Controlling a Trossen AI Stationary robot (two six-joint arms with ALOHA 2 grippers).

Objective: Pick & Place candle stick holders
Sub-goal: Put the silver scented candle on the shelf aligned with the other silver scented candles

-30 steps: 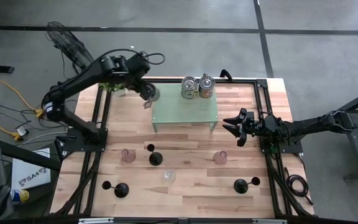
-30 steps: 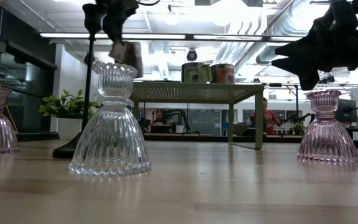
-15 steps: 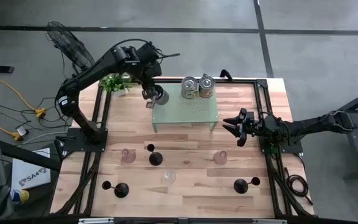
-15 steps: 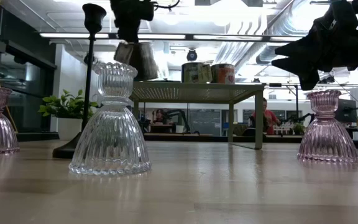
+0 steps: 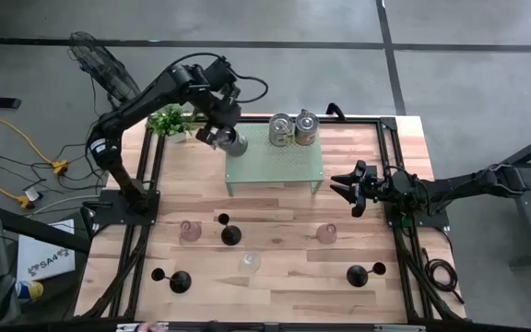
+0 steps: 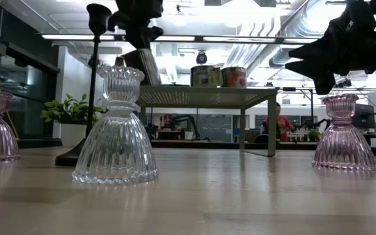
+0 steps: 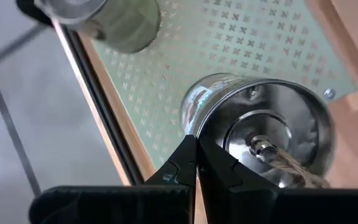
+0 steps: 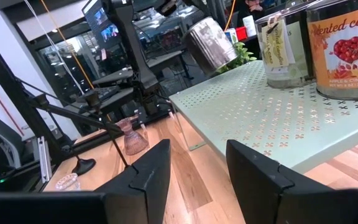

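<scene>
Silver tin (image 7: 260, 134) pinched by left tool (image 7: 196, 163); lid knob with twine visible in wrist view

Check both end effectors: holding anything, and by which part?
Left end effector pinches the rim of a silver tin candle, tilted over the green shelf corner. Right end effector is open, empty.

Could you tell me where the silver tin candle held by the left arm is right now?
The silver tin candle hangs tilted in the left gripper over the green perforated shelf's back-left corner, left of the two jar candles.
</scene>
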